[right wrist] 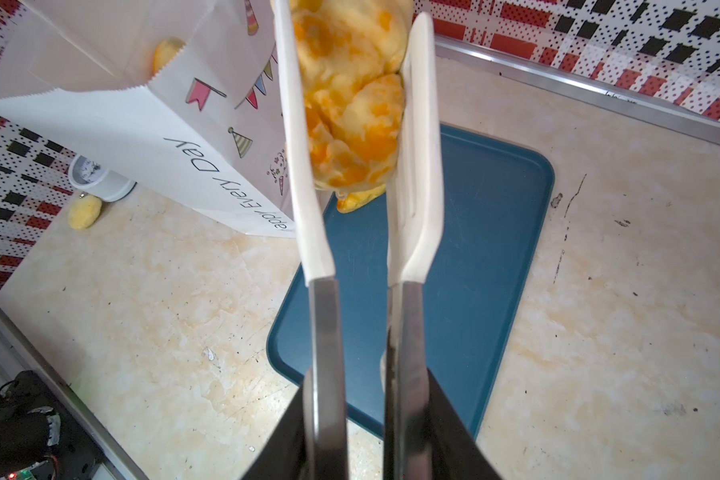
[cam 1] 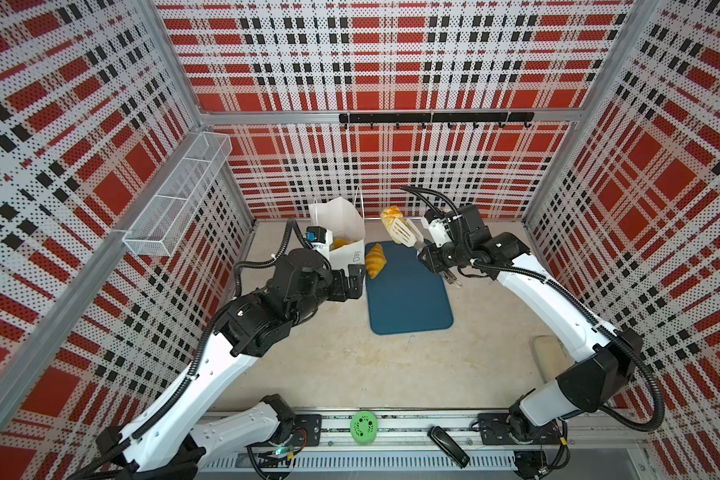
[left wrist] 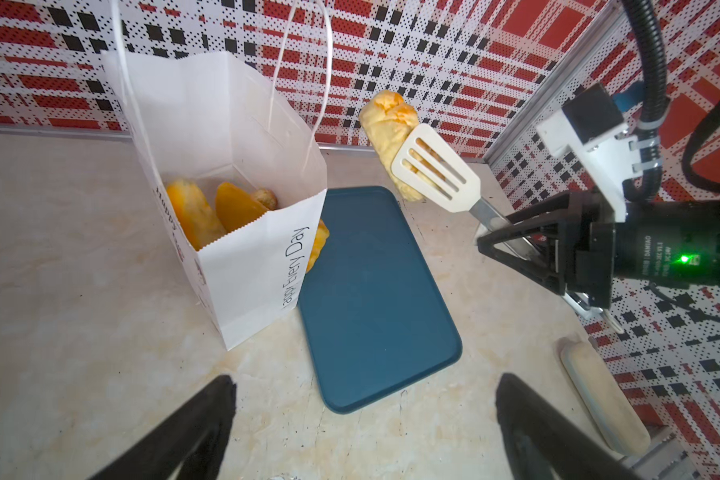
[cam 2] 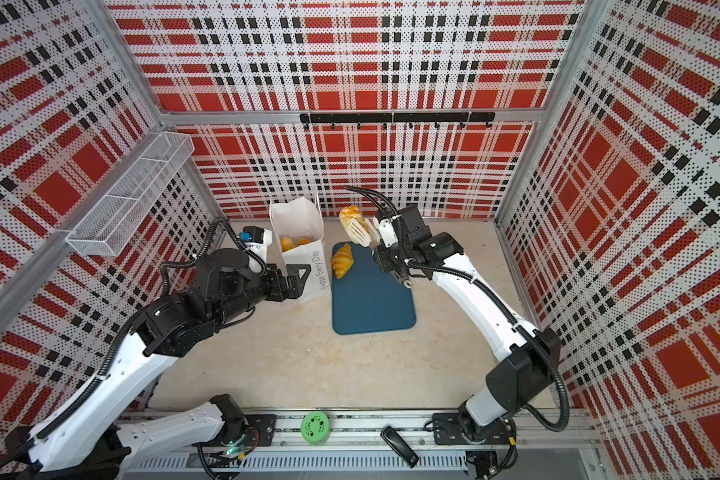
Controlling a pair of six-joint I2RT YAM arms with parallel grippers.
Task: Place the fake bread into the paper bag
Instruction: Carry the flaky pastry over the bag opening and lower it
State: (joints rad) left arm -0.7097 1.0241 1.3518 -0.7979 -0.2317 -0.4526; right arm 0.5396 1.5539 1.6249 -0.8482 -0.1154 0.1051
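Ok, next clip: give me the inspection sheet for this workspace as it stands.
Surface: beige marbled tabletop, scuffed, carrying a dark-teal tray.
Job's things: paper bag upright and open, bread pieces inside; croissant on the tray; golden loaf pinched in white tongs, raised beside the bag's mouth; pale bun on the table near the bag.
Clutter: pale oblong object at the table edge; green round object and black device on the front rail.
Grippers: left gripper open, empty; right gripper shut on the tongs.
Cables: black ribbed hoses along both arms.
Surroundings: plaid perforated walls; wire-mesh basket; hook rail.
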